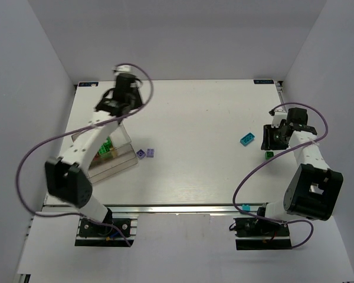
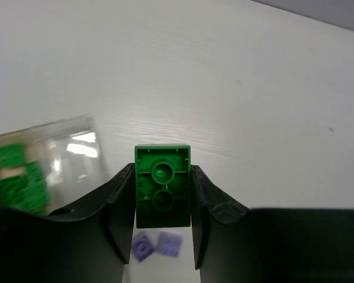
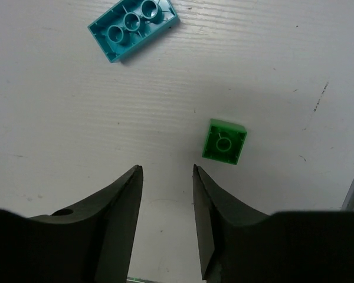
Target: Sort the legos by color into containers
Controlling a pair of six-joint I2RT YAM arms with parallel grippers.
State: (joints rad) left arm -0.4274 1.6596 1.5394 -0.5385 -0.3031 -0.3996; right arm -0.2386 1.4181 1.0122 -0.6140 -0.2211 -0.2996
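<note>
Counting bricks here: two small light purple studded plastic bricks (image 1: 141,154) side by side on the table, just off the 3 o'clock side of the clear plastic compartment box (image 1: 123,160). Spotting a few green bricks (image 1: 106,147) inside that box, can't count them exactly. One more green rectangular brick (image 2: 163,186) pinched tight in the left gripper (image 2: 163,171), up around 11 o'clock. Over at 3 o'clock: one teal rectangular brick (image 3: 133,26) and one small square green brick (image 3: 224,141), lying loose at 11 and 1 o'clock ahead of the right gripper (image 3: 167,171), jaws parted, gripping nothing. Plain white wood-grain tabletop (image 1: 194,118), pale grey walls (image 1: 183,35) all round.
</note>
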